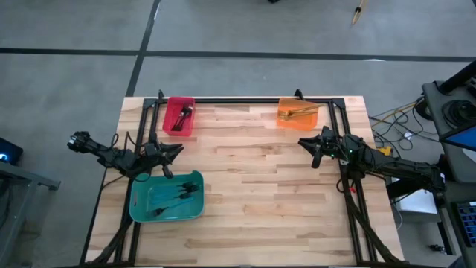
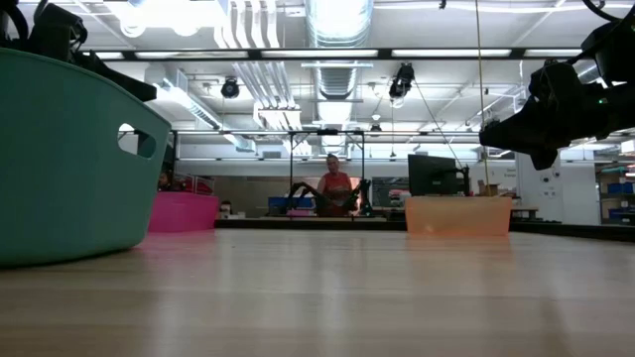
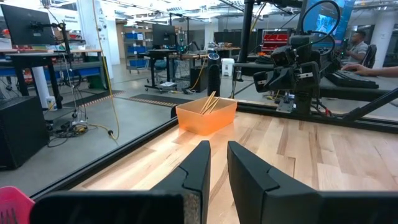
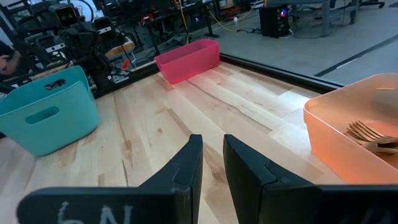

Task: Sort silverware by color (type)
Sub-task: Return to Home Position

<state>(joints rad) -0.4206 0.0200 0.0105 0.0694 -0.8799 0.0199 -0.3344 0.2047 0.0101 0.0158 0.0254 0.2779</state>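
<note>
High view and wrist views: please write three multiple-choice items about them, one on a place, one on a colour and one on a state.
1. The gold forks lie: A. in the teal bin; B. in the orange bin; C. in the left gripper.
2. The bin nearest the left gripper is: A. teal; B. yellow; C. white.
3. The right gripper: A. holds a fork; B. holds nothing; C. sits inside a bin.
Answers: 1 B, gold tines show inside its orange walls. 2 A, the teal bin sits right beside it in the high view. 3 B, only bare wood shows between its jaws.
</note>
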